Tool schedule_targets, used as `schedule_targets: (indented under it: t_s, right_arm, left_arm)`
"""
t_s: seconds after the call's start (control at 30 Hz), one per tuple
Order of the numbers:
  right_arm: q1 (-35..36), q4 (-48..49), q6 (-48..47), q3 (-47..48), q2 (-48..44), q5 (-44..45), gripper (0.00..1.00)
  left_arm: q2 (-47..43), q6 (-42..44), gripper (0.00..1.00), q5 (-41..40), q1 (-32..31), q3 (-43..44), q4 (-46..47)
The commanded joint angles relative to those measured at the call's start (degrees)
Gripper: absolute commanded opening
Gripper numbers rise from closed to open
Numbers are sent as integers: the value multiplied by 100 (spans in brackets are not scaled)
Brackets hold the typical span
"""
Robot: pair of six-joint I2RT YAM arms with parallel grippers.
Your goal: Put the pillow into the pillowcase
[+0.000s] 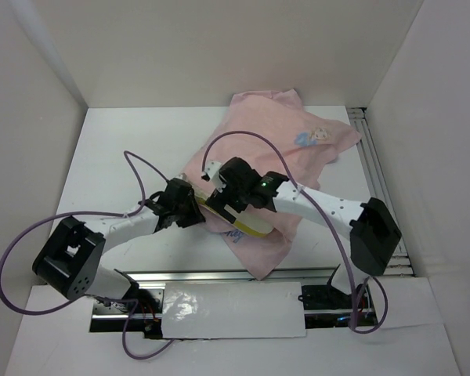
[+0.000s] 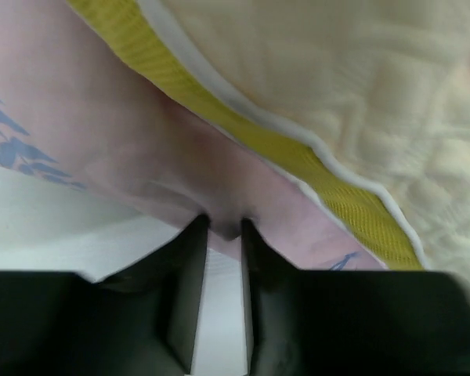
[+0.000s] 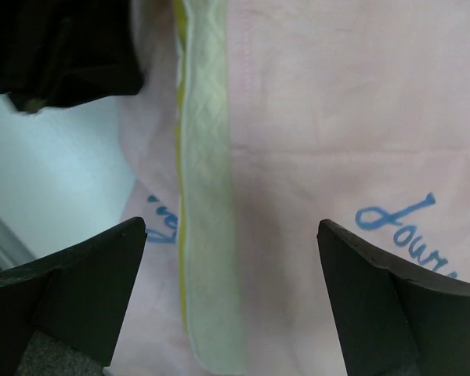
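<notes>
The pale pink pillowcase (image 1: 298, 129) lies across the table from the far right to the near middle, with a small cartoon figure printed on it. The cream pillow (image 1: 247, 225) shows only as a yellow-edged strip sticking out of the pink fabric near the middle. In the left wrist view the quilted pillow (image 2: 352, 70) with its yellow mesh border lies over the pillowcase (image 2: 102, 133). My left gripper (image 2: 225, 227) is closing on the pillowcase edge; it also shows in the top view (image 1: 193, 205). My right gripper (image 3: 231, 227) is open wide above the pillow strip (image 3: 207, 196) and pillowcase (image 3: 329, 102).
White walls close in the table on three sides. An aluminium rail (image 1: 219, 276) runs along the near edge and another (image 1: 374, 172) along the right side. The left gripper's dark body (image 3: 55, 47) shows at the top left of the right wrist view.
</notes>
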Motion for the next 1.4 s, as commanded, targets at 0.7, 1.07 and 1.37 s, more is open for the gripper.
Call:
schedule_targets:
  t_s: [0.7,1.07,1.37]
  right_arm:
    - [233,1233,617,56,865,3032,0]
    - [-224,2742,667,646,215,6521,0]
    - [-277,5705,-1042,101,487,7069,0]
  left_arm:
    - [-1489,28,0,-708,86,-489,164]
    - [-2246,-244,0,-1534,244,-279,-1304]
    - [-2940,-367,0,-1825,525,55,-2585]
